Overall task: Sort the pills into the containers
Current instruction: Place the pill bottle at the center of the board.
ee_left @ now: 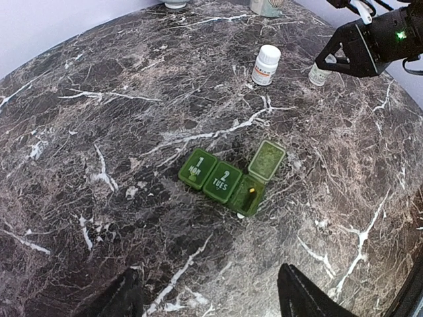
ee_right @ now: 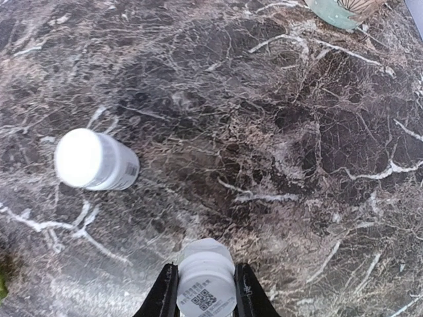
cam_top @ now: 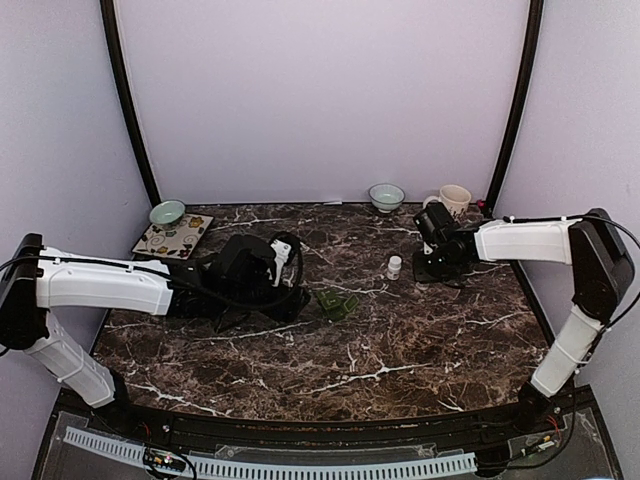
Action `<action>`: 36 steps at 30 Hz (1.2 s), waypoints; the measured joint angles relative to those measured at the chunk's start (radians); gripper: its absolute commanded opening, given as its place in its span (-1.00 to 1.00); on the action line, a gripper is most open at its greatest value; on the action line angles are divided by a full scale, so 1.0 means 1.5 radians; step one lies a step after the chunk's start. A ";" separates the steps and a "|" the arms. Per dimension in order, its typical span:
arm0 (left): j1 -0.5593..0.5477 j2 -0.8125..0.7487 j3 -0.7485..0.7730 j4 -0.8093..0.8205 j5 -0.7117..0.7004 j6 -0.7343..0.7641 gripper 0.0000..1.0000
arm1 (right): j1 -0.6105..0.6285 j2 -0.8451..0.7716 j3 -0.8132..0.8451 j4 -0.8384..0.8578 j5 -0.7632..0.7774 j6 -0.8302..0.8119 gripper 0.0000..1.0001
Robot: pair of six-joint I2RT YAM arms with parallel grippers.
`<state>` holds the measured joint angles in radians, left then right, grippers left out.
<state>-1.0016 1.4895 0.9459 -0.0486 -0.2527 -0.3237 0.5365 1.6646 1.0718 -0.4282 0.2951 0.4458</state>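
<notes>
Gripping a small white bottle (ee_right: 206,267), the right gripper (ee_right: 205,297) has its jaws partly closed on the bottle's sides, to the right of and beyond the pill organizer (ee_left: 221,178). A second white bottle (ee_left: 266,64) stands upright and free between the organizer and the gripped bottle. The organizer's two labelled compartments are shut. Its third compartment (ee_left: 246,195) has its lid (ee_left: 267,160) raised and contains one yellowish pill (ee_left: 251,190). The left gripper (ee_left: 211,297) hovers near the organizer's left side with its jaws wide apart, holding nothing.
</notes>
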 measured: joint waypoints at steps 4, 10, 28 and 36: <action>0.001 0.005 -0.006 0.013 0.001 -0.018 0.43 | -0.007 0.029 -0.006 0.035 0.011 -0.001 -0.90; 0.003 0.014 -0.017 0.022 0.004 -0.039 0.43 | -0.011 0.053 -0.006 0.071 0.012 -0.001 -0.59; 0.008 0.032 -0.031 0.028 0.008 -0.064 0.43 | -0.013 0.057 -0.017 0.092 0.009 0.003 -0.07; 0.039 0.037 -0.041 0.050 0.042 -0.083 0.43 | -0.013 -0.007 -0.017 0.085 0.027 0.005 0.01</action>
<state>-0.9432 1.5448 0.8845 0.0265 -0.1890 -0.4488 0.5163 1.6543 1.0466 -0.3000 0.3351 0.4530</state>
